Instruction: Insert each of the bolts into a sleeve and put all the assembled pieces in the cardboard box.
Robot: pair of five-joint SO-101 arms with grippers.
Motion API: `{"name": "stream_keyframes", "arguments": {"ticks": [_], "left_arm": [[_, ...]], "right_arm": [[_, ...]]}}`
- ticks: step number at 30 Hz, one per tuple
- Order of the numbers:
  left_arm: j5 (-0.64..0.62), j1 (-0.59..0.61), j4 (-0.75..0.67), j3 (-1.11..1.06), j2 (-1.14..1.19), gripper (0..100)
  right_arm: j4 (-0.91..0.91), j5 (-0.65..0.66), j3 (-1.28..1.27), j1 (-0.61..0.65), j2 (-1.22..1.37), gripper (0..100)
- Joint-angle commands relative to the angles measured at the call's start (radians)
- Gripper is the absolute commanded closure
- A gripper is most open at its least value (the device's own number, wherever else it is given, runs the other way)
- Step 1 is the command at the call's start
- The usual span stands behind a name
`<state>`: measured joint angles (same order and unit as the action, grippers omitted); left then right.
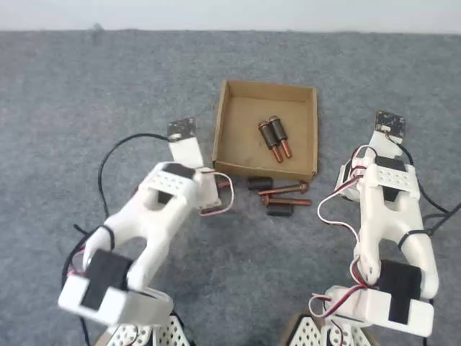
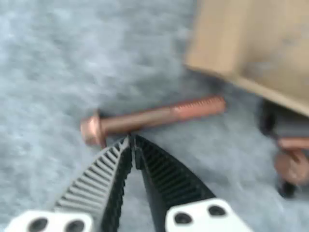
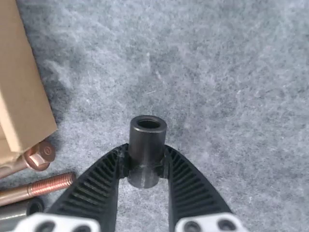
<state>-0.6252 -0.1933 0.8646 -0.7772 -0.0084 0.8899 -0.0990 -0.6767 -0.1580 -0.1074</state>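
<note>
From above, the cardboard box point(image 1: 218, 133) sits between the two arms with two assembled pieces point(image 1: 274, 140) already inside. Just outside its near wall, two loose bolts point(image 1: 287, 196) and two loose sleeves point(image 1: 279, 211) lie on the grey worktop point(image 1: 79, 94). The left arm point(image 1: 155, 216) ends by one box corner, and the right arm point(image 1: 389, 209) stands off the other side. Over to the left wrist: the left jaws are pinched narrow, tips all but meeting, with nothing between them. A copper bolt point(image 2: 149, 117) lies flat just beyond those tips, its long axis square across their line, flanged head to one side and thread running toward the box. That one looks like the left arm's to take, and the jaws would need to open first. Now the right wrist: the right jaws are clamped on a black sleeve point(image 3: 147, 150), a pad on each flank, with its open bore facing the camera, ready for a bolt by my reading. Two more bolts point(image 3: 43, 186) lie off to the side of these jaws by the box wall.
</note>
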Motion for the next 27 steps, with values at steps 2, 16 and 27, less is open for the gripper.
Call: {"name": "stream_keyframes", "arguments": {"ticks": [2, 16, 27], "left_arm": [[-0.011, 0.057, 0.032, 0.104, 0.048, 99], [-0.014, 0.21, -0.078, 0.151, 0.058, 99], [-0.014, 0.21, -0.324, 0.176, 0.114, 99]], "right_arm": [[-0.01, -0.008, 0.034, 0.004, -0.005, 99.1], [-0.01, -0.008, 0.032, 0.004, -0.002, 99.1], [-0.01, -0.008, 0.032, 0.004, -0.002, 99.1]]}}
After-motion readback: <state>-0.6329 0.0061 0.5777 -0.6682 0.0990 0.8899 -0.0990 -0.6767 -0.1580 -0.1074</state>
